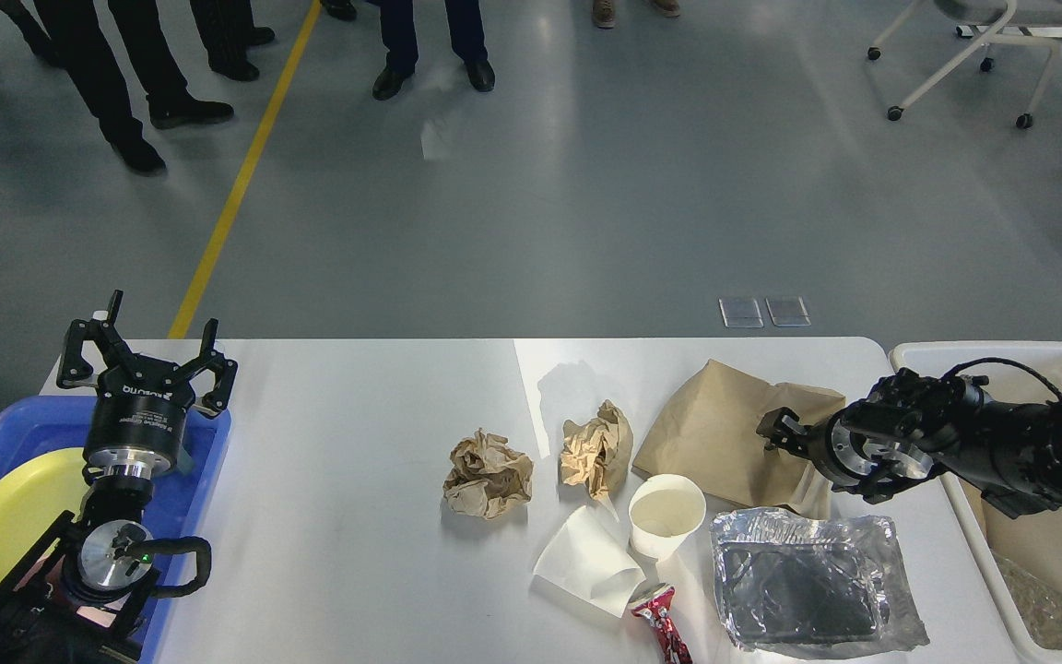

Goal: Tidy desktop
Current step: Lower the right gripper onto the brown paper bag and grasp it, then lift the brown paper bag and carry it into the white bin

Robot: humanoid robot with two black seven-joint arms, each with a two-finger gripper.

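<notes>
- The desktop is a big white table that fills the lower part of the view, with gray floor behind it.
- The left gripper stands up over the far end of a blue tray at the left edge of the table. Its two fingers are spread wide apart and hold nothing.
- A yellow plate lies in the blue tray, partly hidden by the left arm.
- The right gripper reaches in from the right, low over a flat brown paper bag. Its fingers are apart, but I cannot tell if they touch the bag.
- Two balls of crumpled brown paper sit near the middle of the table, one just beside the other.
- A white paper cup stands upright in front of the bag. A second white cup lies on its side, touching it.
- A crumpled red snack wrapper lies at the near edge.
- A shiny foil tray sits to the right of the cups.
- A cream bin stands off the right end of the table, with some trash inside.
</notes>
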